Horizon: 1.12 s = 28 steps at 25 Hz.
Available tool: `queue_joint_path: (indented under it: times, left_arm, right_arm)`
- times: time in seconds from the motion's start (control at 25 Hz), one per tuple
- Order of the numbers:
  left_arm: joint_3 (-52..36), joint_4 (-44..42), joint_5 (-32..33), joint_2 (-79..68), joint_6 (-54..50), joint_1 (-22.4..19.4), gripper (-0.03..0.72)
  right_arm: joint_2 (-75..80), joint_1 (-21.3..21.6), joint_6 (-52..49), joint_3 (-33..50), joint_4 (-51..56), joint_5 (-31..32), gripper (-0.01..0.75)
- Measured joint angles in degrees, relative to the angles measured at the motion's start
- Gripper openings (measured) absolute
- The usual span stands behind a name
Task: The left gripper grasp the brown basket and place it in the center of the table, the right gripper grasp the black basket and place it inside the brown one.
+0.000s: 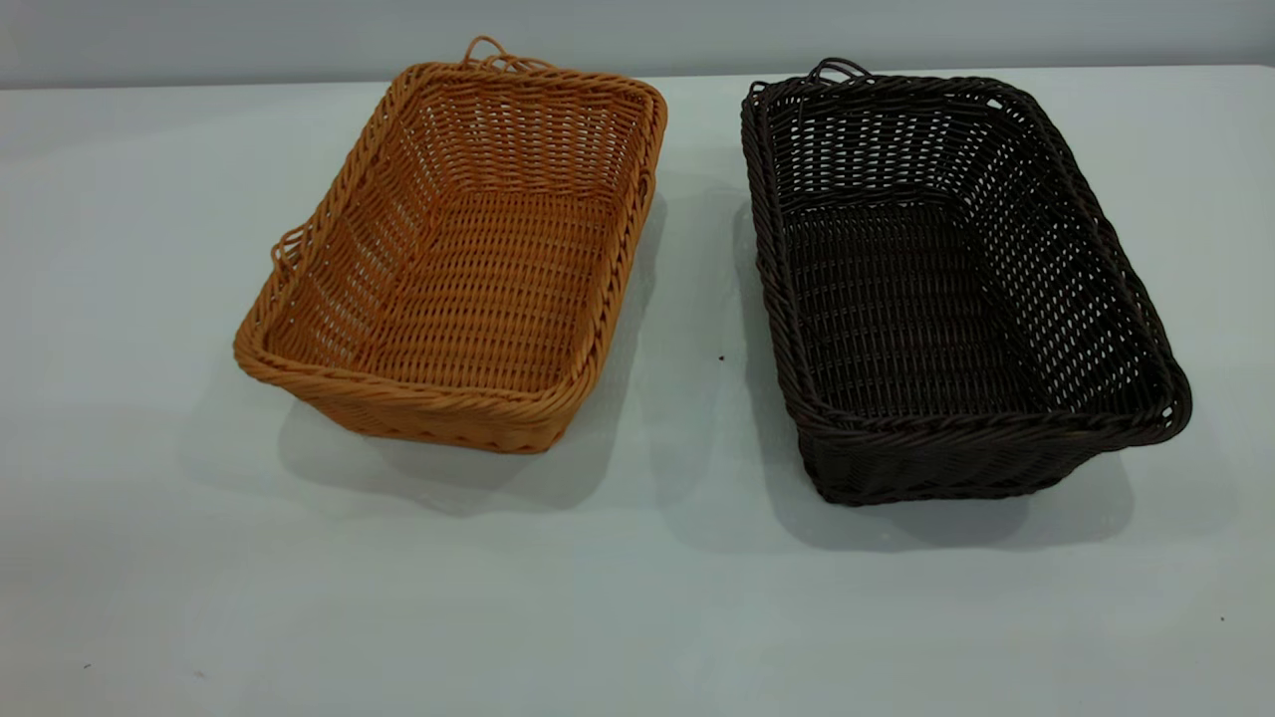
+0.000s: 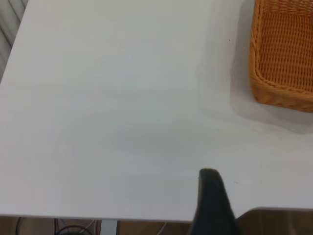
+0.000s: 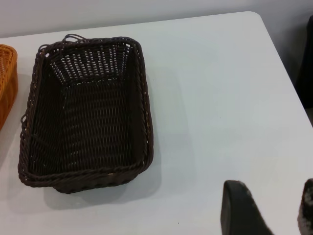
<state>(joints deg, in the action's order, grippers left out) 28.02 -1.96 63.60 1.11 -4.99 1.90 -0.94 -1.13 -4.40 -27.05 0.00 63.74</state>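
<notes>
Nearest the right wrist camera, the right end effector (image 3: 274, 210) showed two dark fingers with a clear gap between them, released and holding nothing, hovering over bare white surface (image 3: 220, 112). Ahead of it and off to one side, well apart from the fingertips, sat the black basket (image 3: 85, 112), upright on the surface, its open mouth facing up and a small loop handle visible on its far short rim. Beyond that basket, farther from the right end effector, a sliver of the brown basket (image 3: 7, 83) showed.

Only one dark finger of the left end effector (image 2: 211, 200) showed in the left wrist view, so whether it was released or clenched could not be told. It hung above the surface's near edge, with the brown basket's corner ahead and to one side, well apart from it.

From the exterior camera, neither end effector was in view. Both baskets stood side by side, near each other but not touching, the brown basket (image 1: 458, 259) slightly angled and the black basket (image 1: 946, 289) beside it.
</notes>
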Motion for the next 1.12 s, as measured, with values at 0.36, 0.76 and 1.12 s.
queue_joint_path:
  times: [0.36,0.76,1.12]
  left_arm:
    - [0.0,0.0,-0.1,0.0,0.0,0.0,0.447]
    - [0.0,-0.1,-0.1,0.0,0.0,0.0,0.447]
    - [1.4,-0.3,-4.0,-11.2,-1.7,0.0,0.45]
  right_arm:
    - [0.0,0.0,0.0,0.0,0.0,0.0,0.242]
    - [0.0,0.0,0.0,0.0,0.0,0.0,0.242]
    - [15.3,0.0,4.4,-0.1,8.5,-3.5,0.449]
